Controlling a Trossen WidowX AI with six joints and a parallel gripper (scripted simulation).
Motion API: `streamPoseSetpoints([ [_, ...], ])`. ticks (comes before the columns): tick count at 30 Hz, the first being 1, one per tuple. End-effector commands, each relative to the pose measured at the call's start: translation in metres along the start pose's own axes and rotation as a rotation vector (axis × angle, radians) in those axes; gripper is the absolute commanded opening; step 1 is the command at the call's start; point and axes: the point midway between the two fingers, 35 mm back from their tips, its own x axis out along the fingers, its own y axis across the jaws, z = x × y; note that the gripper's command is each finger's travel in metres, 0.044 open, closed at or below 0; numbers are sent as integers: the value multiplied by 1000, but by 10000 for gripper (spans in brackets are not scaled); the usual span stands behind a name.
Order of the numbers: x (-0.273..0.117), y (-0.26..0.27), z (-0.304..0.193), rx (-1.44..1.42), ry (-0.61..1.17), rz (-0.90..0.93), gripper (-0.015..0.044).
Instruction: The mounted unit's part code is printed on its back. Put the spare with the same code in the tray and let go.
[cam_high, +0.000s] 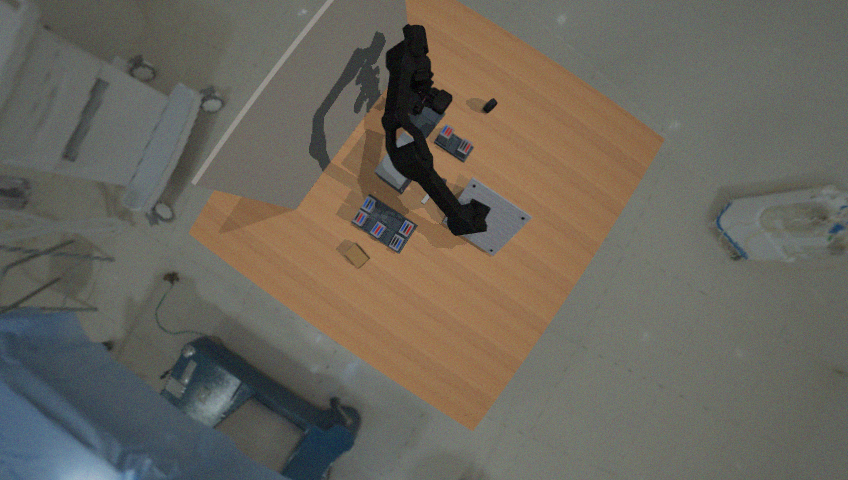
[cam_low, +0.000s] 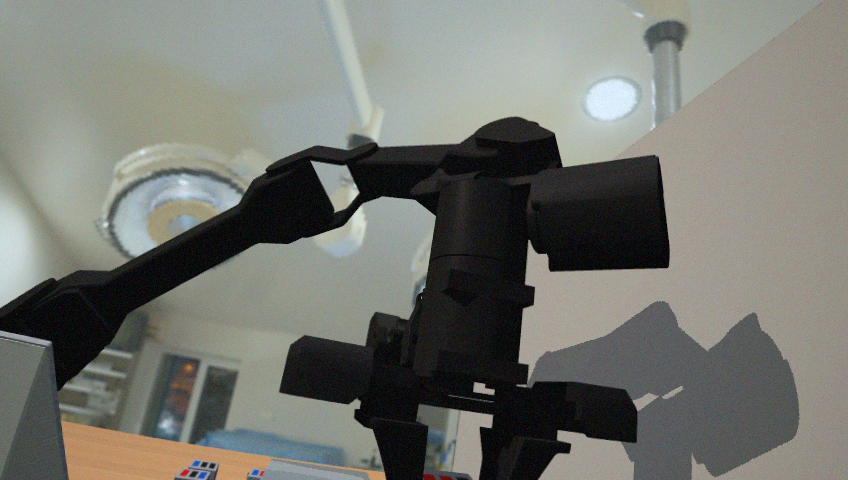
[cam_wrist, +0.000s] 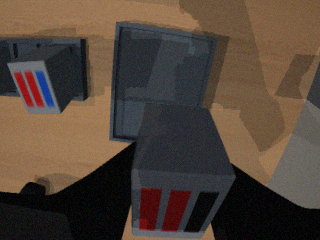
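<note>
My gripper (cam_wrist: 170, 151) is shut on a grey spare block (cam_wrist: 175, 140) whose end face shows two red bars and one black bar. In the exterior view the fingers run off the bottom edge and only a sliver of the block's top shows. The grey open tray (cam_wrist: 114, 85) (cam_high: 429, 123) lies beyond the held block in the wrist view; the block hides its near right corner. The exact height above the tray is unclear. Another spare (cam_wrist: 35, 90), barred red, red, blue, stands in the small rack (cam_wrist: 84, 70) (cam_high: 455, 142). The mounted unit's back code is not visible.
A larger rack (cam_high: 386, 215) holds several spares. A grey housing (cam_high: 391, 174) stands between it and the tray. A tan box (cam_high: 357, 255) and a small black object (cam_high: 489, 105) (cam_wrist: 34, 190) lie on the table. A grey wall (cam_high: 285, 148) borders the tray side.
</note>
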Motion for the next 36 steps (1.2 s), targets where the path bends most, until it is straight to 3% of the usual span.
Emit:
streamPoseSetpoints([
  [1, 6, 1, 0, 6, -6, 1, 0],
  [36, 37, 2, 2, 6, -8, 0, 0],
])
